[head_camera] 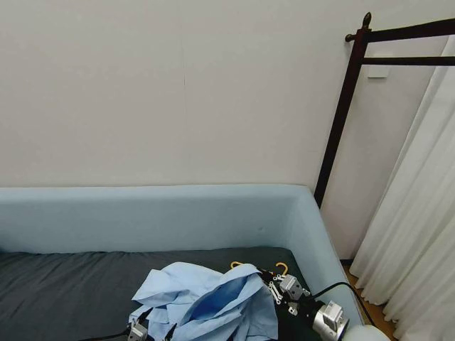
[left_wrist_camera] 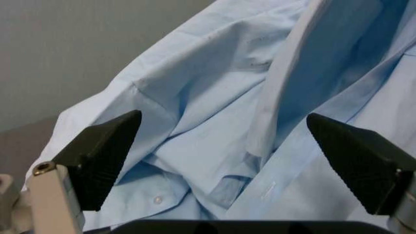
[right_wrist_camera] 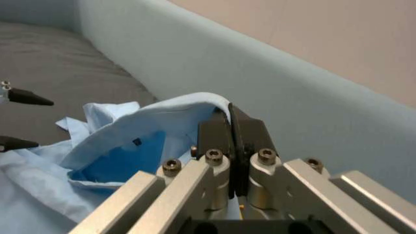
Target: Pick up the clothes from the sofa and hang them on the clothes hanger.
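The right gripper (right_wrist_camera: 229, 122) pinches only a thin edge of the blue shirt (head_camera: 206, 298) lying on the sofa (head_camera: 142, 213), so the fold may slip free on lifting, while the left gripper (left_wrist_camera: 224, 122) hovers spread wide over it

Soft, even light fills the room; the wall (head_camera: 178, 92) is bright and flat, and shadows are faint and soft-edged. The curtain (head_camera: 419, 227) is the palest area, the sofa seat (head_camera: 64, 291) the dimmest. Folds of the shirt (left_wrist_camera: 195, 87) carry gentle shading between the dark, matte fingers (left_wrist_camera: 104, 151) of the left hand (left_wrist_camera: 222, 118). Metal on the right hand (right_wrist_camera: 231, 114) shows a mild sheen.
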Motion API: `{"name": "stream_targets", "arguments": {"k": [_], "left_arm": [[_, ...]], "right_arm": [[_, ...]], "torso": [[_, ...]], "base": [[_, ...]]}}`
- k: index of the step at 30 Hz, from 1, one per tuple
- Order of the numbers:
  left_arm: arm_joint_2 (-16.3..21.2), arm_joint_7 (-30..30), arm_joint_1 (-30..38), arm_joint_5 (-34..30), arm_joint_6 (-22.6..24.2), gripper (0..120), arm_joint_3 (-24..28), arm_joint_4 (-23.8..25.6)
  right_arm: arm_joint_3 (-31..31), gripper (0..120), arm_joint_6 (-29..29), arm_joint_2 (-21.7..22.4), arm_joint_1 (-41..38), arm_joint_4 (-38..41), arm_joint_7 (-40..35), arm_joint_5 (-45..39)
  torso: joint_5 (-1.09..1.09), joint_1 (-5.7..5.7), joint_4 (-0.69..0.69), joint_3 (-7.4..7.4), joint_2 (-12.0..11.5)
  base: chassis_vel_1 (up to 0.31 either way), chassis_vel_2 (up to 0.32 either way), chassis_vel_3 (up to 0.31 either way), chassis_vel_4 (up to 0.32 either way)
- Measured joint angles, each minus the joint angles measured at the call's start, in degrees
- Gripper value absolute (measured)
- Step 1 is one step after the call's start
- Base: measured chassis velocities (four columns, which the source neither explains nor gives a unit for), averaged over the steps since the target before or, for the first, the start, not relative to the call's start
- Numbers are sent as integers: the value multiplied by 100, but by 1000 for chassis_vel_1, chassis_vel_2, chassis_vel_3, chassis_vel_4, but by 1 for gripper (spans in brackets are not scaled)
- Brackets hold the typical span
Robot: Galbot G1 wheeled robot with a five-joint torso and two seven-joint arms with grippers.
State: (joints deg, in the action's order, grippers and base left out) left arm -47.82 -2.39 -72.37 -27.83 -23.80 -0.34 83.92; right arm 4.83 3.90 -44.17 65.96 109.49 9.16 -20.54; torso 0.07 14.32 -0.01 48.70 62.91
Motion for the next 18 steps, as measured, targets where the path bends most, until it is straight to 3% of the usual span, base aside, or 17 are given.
{"name": "stream_targets", "arguments": {"k": [8,18], "left_arm": [[-307,79,188,-55,-19,100,34,-7],[-554,130,498,220,55,97,374,-457]], "right_arm": [[100,0,3,57,177,24,41,4],[127,0,-22,68,274,171,44,-25]], "torso": [[1,-1,-1,0,0],[0,-1,0,0,0]], "base": [[0,0,0,0],[0,0,0,0]]}}
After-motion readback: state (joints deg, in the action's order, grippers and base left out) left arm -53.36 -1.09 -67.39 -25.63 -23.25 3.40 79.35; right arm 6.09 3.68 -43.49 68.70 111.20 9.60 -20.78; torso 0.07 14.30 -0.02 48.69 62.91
